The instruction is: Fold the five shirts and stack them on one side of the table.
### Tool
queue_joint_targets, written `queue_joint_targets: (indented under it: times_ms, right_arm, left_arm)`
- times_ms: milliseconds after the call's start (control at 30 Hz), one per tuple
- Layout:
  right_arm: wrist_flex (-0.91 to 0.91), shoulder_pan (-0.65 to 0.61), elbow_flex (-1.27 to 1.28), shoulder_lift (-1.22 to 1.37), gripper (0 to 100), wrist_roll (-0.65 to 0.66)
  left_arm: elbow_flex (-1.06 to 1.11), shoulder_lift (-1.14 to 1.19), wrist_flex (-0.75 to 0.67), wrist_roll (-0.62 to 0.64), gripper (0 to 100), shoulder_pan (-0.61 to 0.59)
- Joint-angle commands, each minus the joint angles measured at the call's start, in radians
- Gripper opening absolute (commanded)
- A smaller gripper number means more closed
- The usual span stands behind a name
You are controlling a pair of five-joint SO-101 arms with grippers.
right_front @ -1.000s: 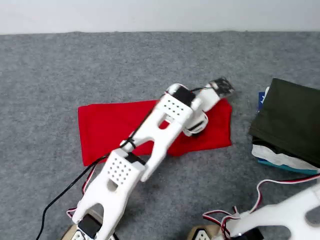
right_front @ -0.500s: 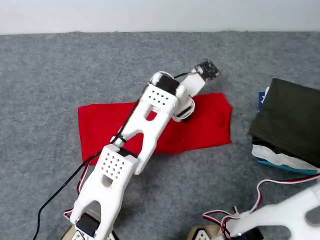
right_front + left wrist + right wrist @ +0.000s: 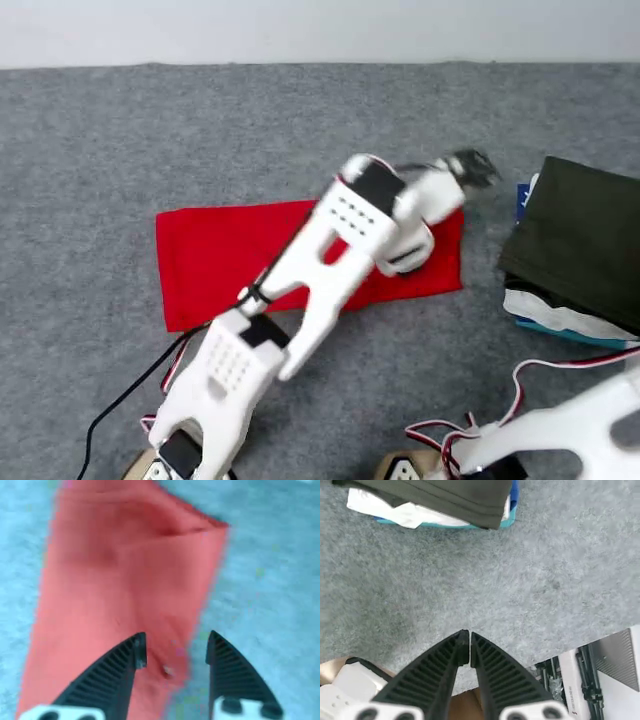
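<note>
Soft, even light falls from above and keeps the grey surface point(image 3: 100, 130) bright throughout. The left arm point(image 3: 335, 240) casts a faint, diffuse shadow on the red shirt point(image 3: 200, 260), just behind the left fingers point(image 3: 117, 667). Beyond the right fingers point(image 3: 440, 665), a narrow dark shadow lies under the stack of folded shirts point(image 3: 445, 495).

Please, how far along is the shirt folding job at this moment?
Done: a stack of folded shirts sits at one side of the table. In hand: the red shirt, folded to a strip, lies flat; the open left gripper hangs over its end. Left: finish its fold and stack it.
</note>
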Motion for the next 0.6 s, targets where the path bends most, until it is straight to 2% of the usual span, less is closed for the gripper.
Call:
queue_joint_targets:
  times_ms: [0, 133, 300, 467, 567]
  right_arm:
    - [0.041, -0.007, -0.002, -0.025, 1.6, 0.008]
    - [0.039, -0.007, -0.002, -0.025, 1.6, 0.008]
    - [0.039, -0.007, -0.002, -0.025, 1.6, 0.008]
    - [0.039, -0.007, -0.002, -0.025, 1.6, 0.008]
    - [0.039, -0.007, -0.002, -0.025, 1.6, 0.008]
  left_arm:
    - [0.148, -0.170, 0.020, 0.006, 18, 0.029]
    - [0.255, -0.181, -0.002, 0.005, 13, -0.025]
    - [0.329, -0.084, -0.121, 0.005, 12, -0.137]
    - [0.331, 0.081, -0.216, 0.005, 12, -0.215]
    - [0.237, 0.109, -0.172, 0.005, 12, -0.239]
